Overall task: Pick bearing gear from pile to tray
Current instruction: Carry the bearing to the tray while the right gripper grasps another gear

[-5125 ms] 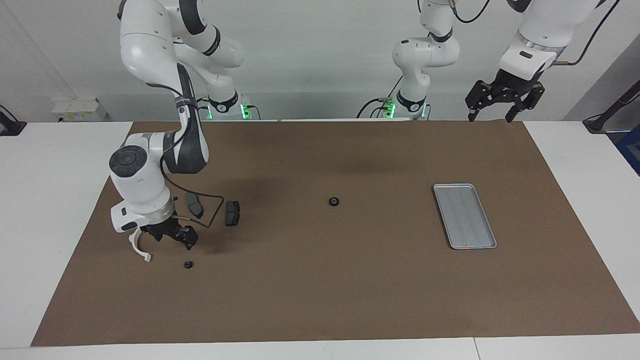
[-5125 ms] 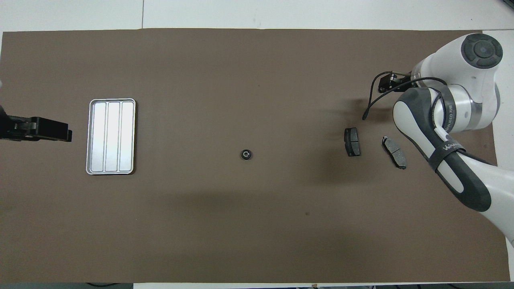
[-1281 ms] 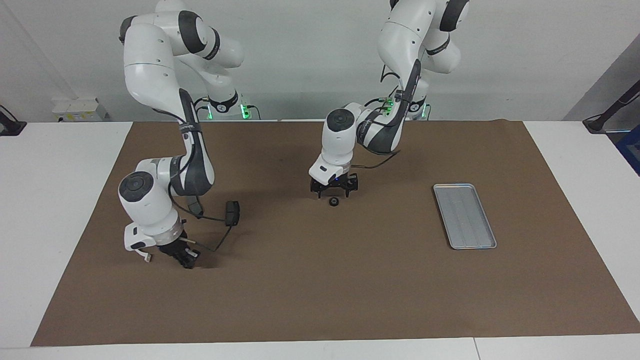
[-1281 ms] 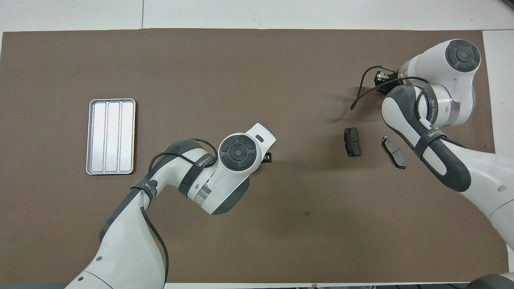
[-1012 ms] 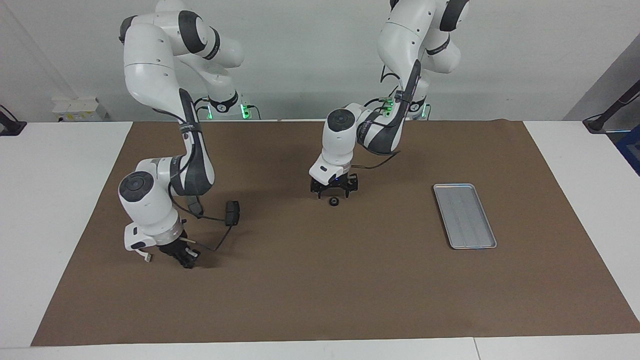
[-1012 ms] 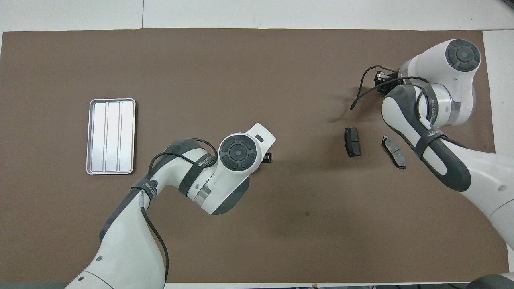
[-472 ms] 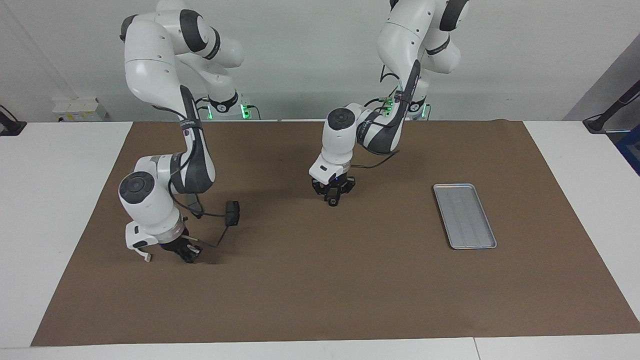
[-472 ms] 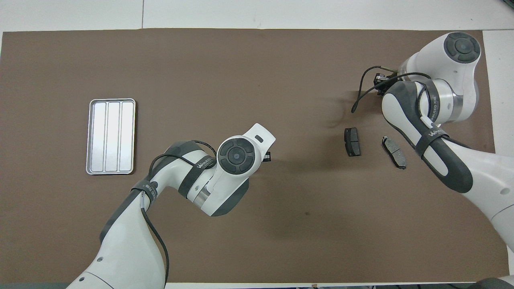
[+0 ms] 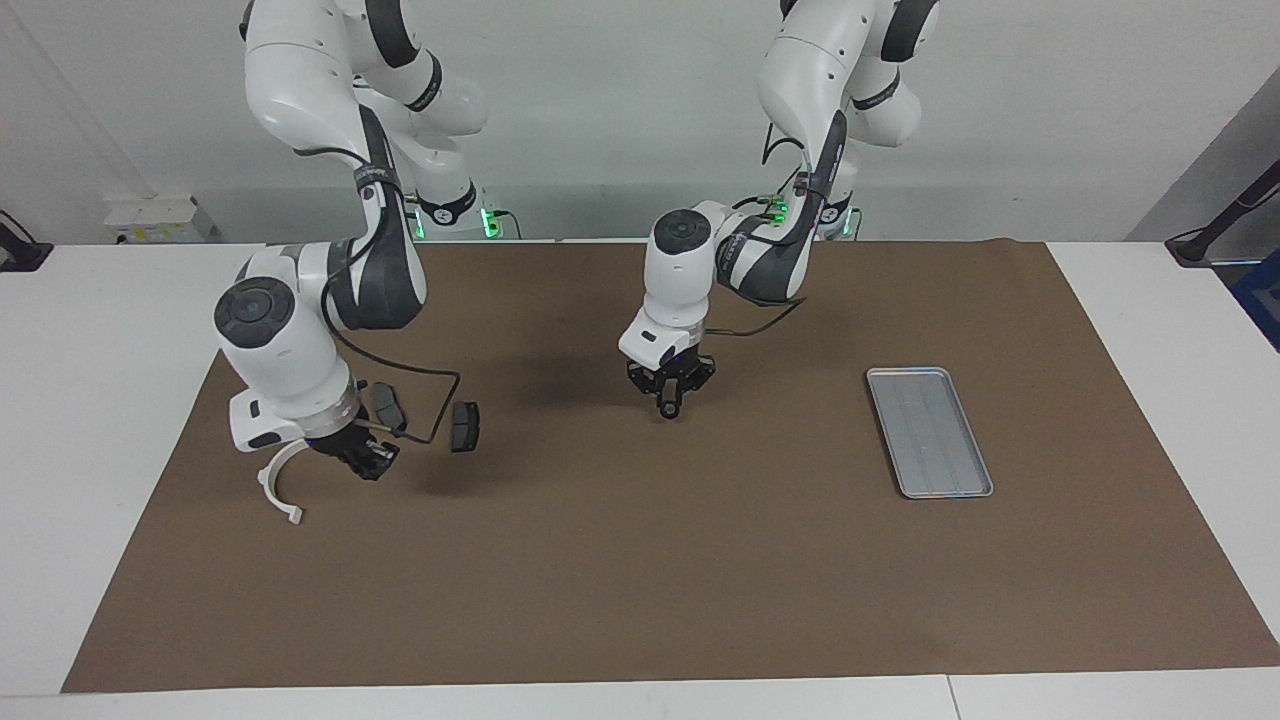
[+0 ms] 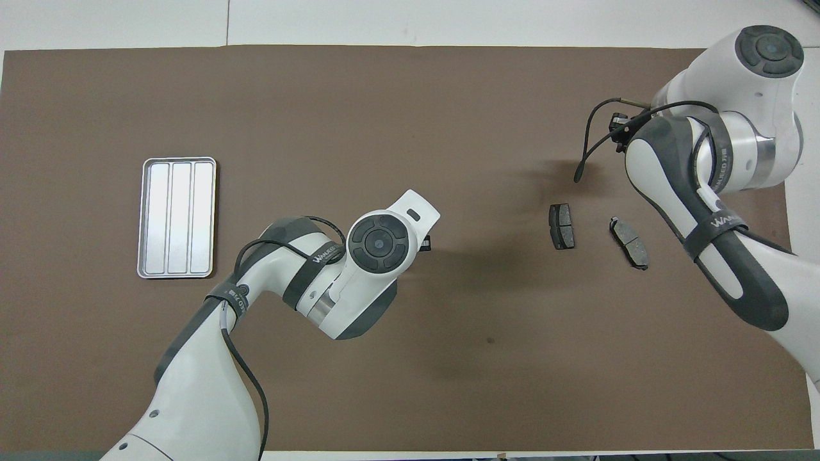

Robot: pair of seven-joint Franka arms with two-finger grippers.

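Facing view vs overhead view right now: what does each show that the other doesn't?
Only facing: the white half-ring bracket beside the right gripper, which is shut over the brown mat; the left gripper shut on the bearing gear over the mat's middle. Only overhead: both dark pad plates unobstructed, and the three lanes of the tray. Both: the tray, the plates, both arms.

A white table [image 9: 100, 400] carries a brown mat [image 9: 640, 560] that covers most of its top. On the mat lie a silver tray [image 9: 929, 431] toward the left arm's end, and toward the right arm's end 2 dark grey plates [image 9: 464, 426] [image 9: 388, 408] and a white half-ring bracket [image 9: 277, 490].
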